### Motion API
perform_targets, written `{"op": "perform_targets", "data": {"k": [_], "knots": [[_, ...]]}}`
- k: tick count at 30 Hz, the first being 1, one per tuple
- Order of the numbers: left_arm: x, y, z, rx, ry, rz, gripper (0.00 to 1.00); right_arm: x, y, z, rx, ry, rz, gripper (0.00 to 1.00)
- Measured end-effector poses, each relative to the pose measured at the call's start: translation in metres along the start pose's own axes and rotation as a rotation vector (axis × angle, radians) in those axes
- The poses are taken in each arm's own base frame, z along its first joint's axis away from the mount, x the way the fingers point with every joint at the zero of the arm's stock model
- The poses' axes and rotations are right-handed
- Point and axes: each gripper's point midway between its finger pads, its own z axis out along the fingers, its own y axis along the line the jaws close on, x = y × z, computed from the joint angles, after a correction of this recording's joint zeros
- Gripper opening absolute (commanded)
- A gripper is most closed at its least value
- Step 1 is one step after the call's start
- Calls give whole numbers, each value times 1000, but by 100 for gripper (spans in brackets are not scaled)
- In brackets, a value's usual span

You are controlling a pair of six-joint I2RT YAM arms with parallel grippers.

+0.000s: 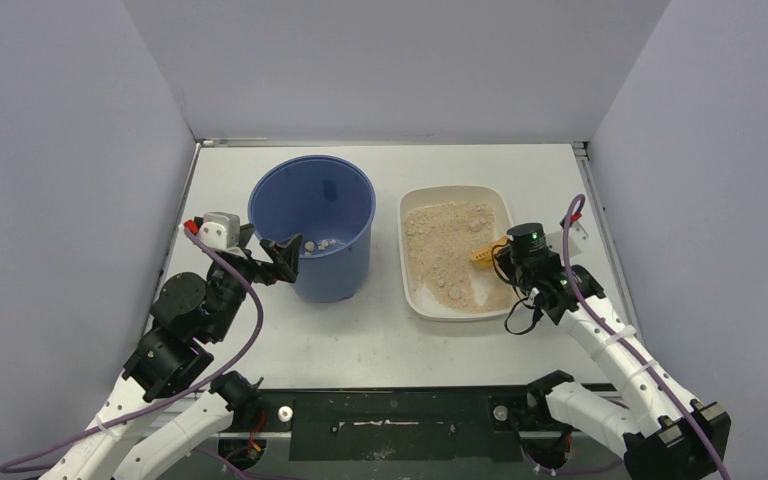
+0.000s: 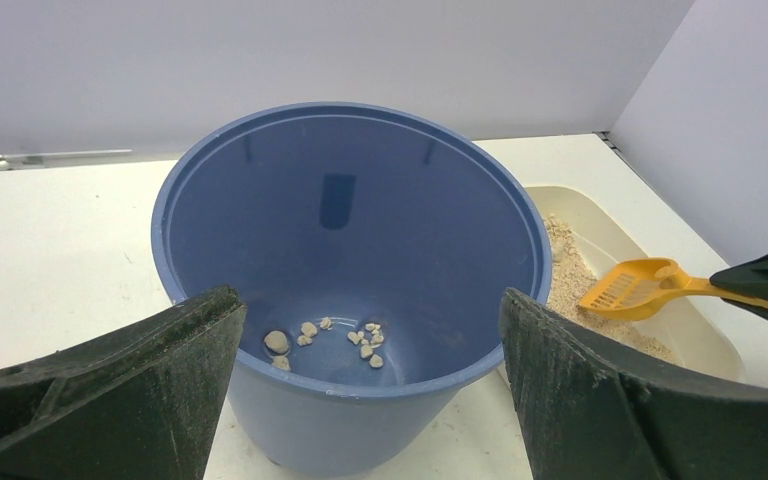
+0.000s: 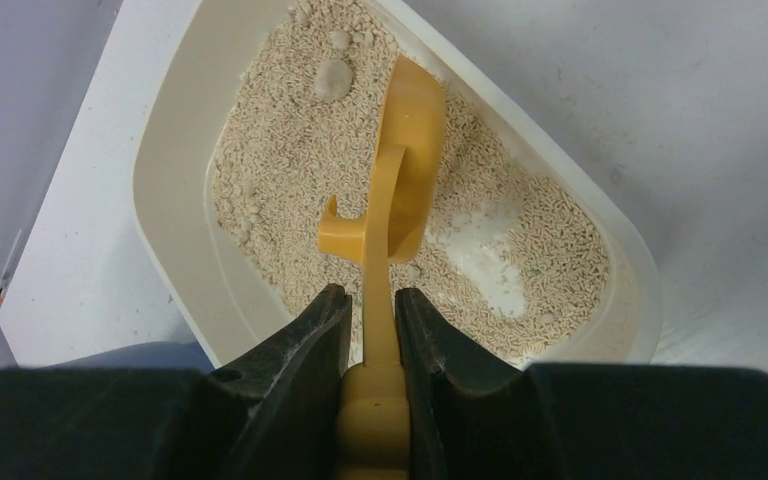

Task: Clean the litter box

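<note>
Over on the table's right, the right gripper (image 3: 372,300) clamps the orange scoop (image 3: 410,150) by its handle, blade down in the litter box (image 3: 175,170) just beside the blue bucket (image 2: 360,200); sifting step, likely, calling next for a level lift bucketward; cream tray, tan granules, clumps, one bare patch; left gripper (image 2: 370,300) gapes wide

Bright, even overhead light, soft shadows
We see only a faint shadow under the blue bucket (image 1: 340,270) on the surface (image 1: 380,340); the orange scoop (image 3: 410,130) handle blurs nearest the right wrist lens.
</note>
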Motion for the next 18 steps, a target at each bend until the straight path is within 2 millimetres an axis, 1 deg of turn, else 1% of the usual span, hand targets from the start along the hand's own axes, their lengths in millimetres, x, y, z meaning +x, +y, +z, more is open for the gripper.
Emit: {"op": "perform_targets", "data": {"k": [6, 9, 14, 18], "knots": [[0, 0, 0, 2, 0, 0, 97, 10, -14, 9, 32, 43, 47, 0], [0, 0, 0, 2, 0, 0, 97, 9, -14, 15, 26, 44, 80, 0], [0, 0, 0, 2, 0, 0, 97, 10, -20, 30, 25, 37, 134, 0], [0, 0, 0, 2, 0, 0, 97, 9, -19, 40, 1, 18, 182, 0]]}}
